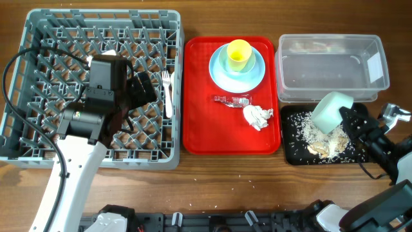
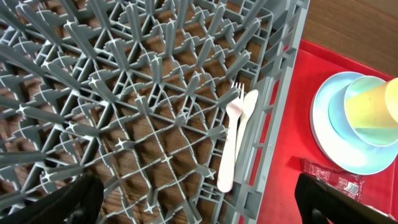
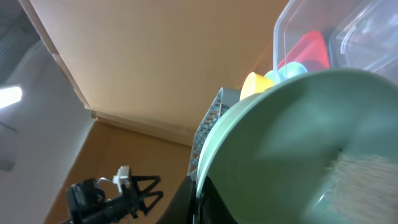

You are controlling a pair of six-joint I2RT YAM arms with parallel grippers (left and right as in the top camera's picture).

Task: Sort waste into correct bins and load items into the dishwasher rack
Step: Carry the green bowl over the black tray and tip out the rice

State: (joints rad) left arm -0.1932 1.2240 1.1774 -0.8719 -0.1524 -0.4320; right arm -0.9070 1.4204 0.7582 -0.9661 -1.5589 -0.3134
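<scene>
My right gripper (image 1: 351, 120) is shut on the rim of the pale green bowl (image 1: 331, 111), which it holds tipped over the black tray (image 1: 285, 138). Rice scraps (image 1: 322, 138) lie in that tray. In the right wrist view the fingers (image 3: 200, 199) pinch the bowl's edge (image 3: 298, 149), with some rice (image 3: 364, 180) still inside. My left gripper (image 1: 138, 90) hangs open and empty over the grey rack (image 1: 103, 16). The white fork (image 2: 231, 143) and spoon (image 2: 247, 115) lie in the rack by its right wall. The napkin (image 1: 256, 116) and red wrapper (image 1: 232, 100) lie on the red tray (image 1: 199, 116).
The yellow cup (image 1: 239, 54) stands in the pale blue bowl (image 1: 256, 63) on the light blue plate (image 1: 219, 74), at the back of the red tray. The clear tub (image 1: 331, 67) stands behind the black tray. Bare wooden table lies in front.
</scene>
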